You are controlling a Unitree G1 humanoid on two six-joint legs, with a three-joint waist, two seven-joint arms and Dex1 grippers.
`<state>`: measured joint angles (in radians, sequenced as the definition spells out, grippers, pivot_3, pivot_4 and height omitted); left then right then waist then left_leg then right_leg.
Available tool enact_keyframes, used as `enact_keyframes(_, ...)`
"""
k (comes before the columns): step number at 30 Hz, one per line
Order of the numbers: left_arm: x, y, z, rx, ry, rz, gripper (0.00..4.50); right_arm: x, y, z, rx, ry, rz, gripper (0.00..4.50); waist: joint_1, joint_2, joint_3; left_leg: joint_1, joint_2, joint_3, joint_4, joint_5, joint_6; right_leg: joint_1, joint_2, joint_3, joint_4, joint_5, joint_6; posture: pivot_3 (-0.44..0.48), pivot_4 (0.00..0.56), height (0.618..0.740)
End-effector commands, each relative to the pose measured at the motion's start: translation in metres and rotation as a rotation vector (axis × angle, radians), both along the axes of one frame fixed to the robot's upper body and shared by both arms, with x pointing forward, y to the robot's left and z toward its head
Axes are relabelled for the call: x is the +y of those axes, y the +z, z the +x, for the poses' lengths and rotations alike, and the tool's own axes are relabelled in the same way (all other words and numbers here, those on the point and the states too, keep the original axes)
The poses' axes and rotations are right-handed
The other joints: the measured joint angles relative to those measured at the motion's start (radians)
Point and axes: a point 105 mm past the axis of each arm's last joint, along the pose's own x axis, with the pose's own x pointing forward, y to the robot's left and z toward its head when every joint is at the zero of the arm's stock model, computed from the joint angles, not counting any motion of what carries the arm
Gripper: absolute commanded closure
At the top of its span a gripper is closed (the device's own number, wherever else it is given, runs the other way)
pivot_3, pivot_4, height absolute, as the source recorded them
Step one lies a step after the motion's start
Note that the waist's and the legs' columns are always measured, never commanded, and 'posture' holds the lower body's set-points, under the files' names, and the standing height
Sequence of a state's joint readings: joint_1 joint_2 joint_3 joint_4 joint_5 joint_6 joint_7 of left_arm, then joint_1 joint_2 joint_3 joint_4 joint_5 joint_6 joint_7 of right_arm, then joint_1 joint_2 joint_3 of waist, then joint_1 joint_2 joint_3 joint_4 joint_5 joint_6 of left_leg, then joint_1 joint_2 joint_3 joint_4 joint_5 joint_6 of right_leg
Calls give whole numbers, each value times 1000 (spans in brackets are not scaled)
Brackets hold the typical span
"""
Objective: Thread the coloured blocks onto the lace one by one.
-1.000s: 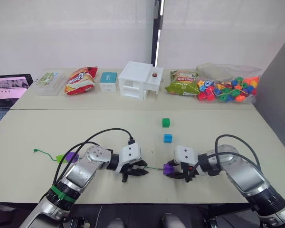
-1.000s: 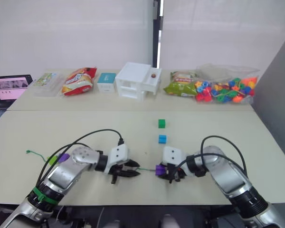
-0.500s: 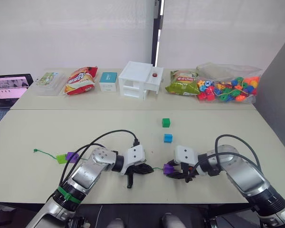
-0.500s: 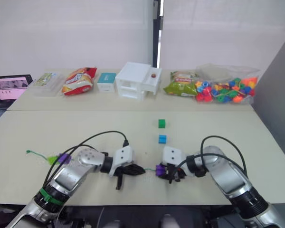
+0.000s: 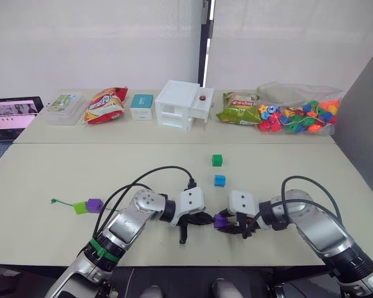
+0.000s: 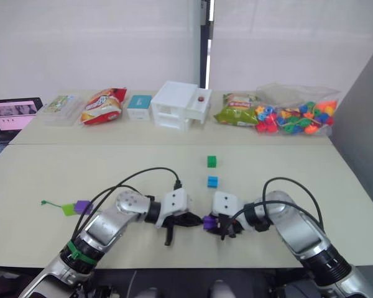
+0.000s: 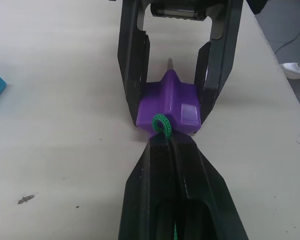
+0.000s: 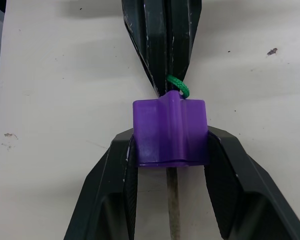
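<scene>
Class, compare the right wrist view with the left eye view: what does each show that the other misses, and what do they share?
Right wrist view alone: the lace's greyish tip poking out of the purple block and a green loop bunched at its far side. Left eye view alone: the green block, blue block, and a lime and purple pair already on the lace. Both: the right gripper clamping the purple block, the left gripper pinching the lace against it.
</scene>
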<state>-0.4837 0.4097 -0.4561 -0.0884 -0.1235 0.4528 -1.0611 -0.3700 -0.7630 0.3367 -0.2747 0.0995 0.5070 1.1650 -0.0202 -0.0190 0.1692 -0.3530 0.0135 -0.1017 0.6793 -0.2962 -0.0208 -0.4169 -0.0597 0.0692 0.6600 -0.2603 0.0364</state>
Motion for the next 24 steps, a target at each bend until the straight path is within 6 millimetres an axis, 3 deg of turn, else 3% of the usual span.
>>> enact_keyframes(1, 1, 11, -2, 9, 3, -38, 3933, 2, -7, -7, 32, 8, -7, 3145, -1, 0, 0, 0, 0, 0, 0, 0, 0, 0, 0, 0, 0, 0, 0, 0, 150, 740)
enact_keyframes(6, 10, 14, -1, 4, 5, -18, 2369, 3, -6, -8, 36, 7, 0, 3145, -1, 0, 0, 0, 0, 0, 0, 0, 0, 0, 0, 0, 0, 0, 0, 0, 150, 740)
enact_keyframes(8, 13, 15, 0, -15, 3, -3, 1733, 4, -1, -6, 20, -3, 20, 2112, -1, 0, 0, 0, 0, 0, 0, 0, 0, 0, 0, 0, 0, 0, 0, 0, 150, 740)
enact_keyframes(10, 13, 18, 0, -38, 1, 6, 912, 4, 3, -6, 12, -3, 28, 1323, 0, 0, 0, 0, 0, 0, 0, 0, 0, 0, 0, 0, 0, 0, 0, 0, 150, 740)
enact_keyframes(13, 9, 23, 1, -58, -10, 3, 55, 3, 10, -7, -1, -10, 45, 376, 2, 0, 0, -1, 0, 0, 0, 0, 0, 0, 0, 0, 0, 0, 0, 0, 150, 740)
enact_keyframes(14, 7, 24, 0, -64, -20, 6, 0, 1, 13, -6, -14, -18, 47, 34, 4, 0, 0, -1, 0, 0, 0, 0, 0, -1, 0, 0, 0, 0, 0, 0, 150, 740)
enact_keyframes(24, -24, 16, -1, -93, -114, 41, 0, -35, 17, -15, -16, -132, 43, 34, 6, 0, 0, -2, 0, 0, 0, 0, 0, -1, 0, 0, -2, 0, 0, 0, 150, 740)
